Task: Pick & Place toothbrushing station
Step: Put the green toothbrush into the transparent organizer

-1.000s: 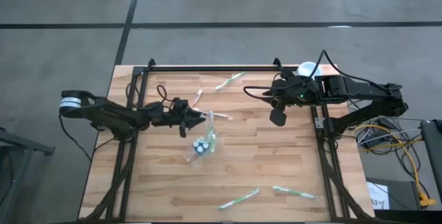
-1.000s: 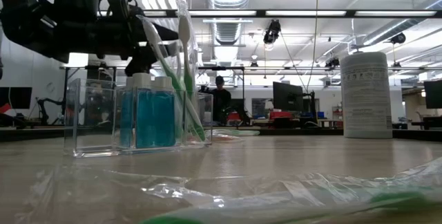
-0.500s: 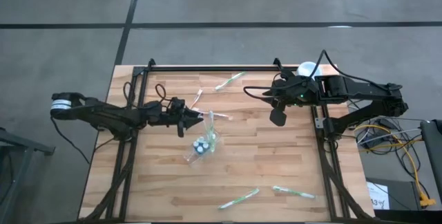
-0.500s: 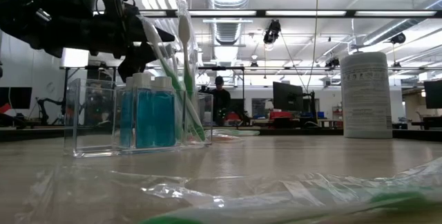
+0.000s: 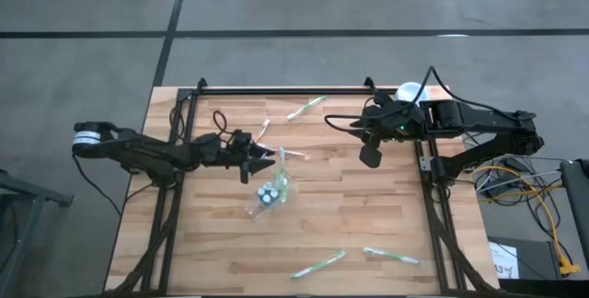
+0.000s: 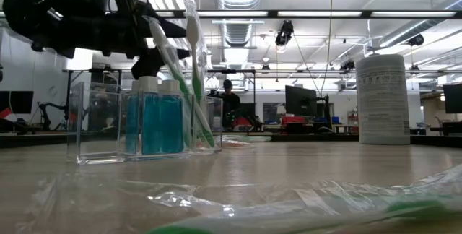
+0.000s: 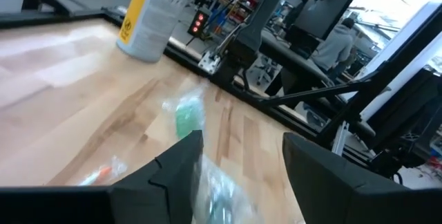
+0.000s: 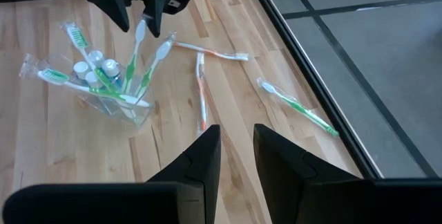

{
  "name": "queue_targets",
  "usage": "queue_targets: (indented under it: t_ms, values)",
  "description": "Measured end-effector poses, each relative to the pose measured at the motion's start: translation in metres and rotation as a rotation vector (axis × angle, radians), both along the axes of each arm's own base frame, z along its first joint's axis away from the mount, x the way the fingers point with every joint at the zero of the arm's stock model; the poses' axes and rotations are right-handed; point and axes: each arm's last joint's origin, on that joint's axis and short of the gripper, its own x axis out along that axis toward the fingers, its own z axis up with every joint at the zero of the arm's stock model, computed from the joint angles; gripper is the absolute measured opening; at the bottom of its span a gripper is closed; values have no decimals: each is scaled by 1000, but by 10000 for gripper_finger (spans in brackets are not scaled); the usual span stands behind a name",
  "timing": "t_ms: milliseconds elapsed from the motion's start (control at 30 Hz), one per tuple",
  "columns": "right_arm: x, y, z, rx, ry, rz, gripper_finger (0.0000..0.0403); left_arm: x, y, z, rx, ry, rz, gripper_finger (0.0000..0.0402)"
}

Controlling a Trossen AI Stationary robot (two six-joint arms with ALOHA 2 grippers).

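Left claw (image 5: 261, 160) hangs over the bench (image 5: 350, 220) just beside the clear organiser (image 5: 270, 190), on the organiser's left-rear side in the high view. Its fingers (image 7: 181, 160) stand apart with a clear gap between them in the left wrist view, and nothing is gripped there. In the right wrist view the claw tips sit right at the head of one upright toothbrush (image 8: 139, 33); contact cannot be confirmed.

Organiser: clear plastic, near the bench centre, slightly left. The low view shows blue-liquid bottles (image 6: 160, 122) with white caps inside it, and green-and-white toothbrushes (image 6: 193, 61) leaning out of the compartment next to them. A wrapped toothbrush (image 8: 77, 39) leans in the organiser as seen from the right wrist.

Loose items on the bench:
- orange-accented toothbrush (image 8: 213, 50) and a second one (image 8: 202, 92), lying near each other, between the organiser and the rear rail;
- green toothbrush (image 8: 295, 106) near the rear rail, apart from the others;
- two wrapped green toothbrushes (image 5: 319, 263) (image 5: 391, 257) near the front edge, well apart from the organiser.

Right claw (image 5: 370, 155) waits above the right-rear part of the bench, well apart from the organiser. Its fingers (image 8: 195, 160) are parted with a narrow gap and hold nothing.

White canister (image 5: 407, 91) stands at the rear right corner.
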Motion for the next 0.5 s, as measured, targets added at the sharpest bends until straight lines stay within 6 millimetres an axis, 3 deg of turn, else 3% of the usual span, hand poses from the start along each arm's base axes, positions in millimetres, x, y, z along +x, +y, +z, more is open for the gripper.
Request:
queue_targets:
  t_ms: [500]
  values:
    - [0,0,0,0,-1,-1,82,-10,0,15,90,-50,11,204]
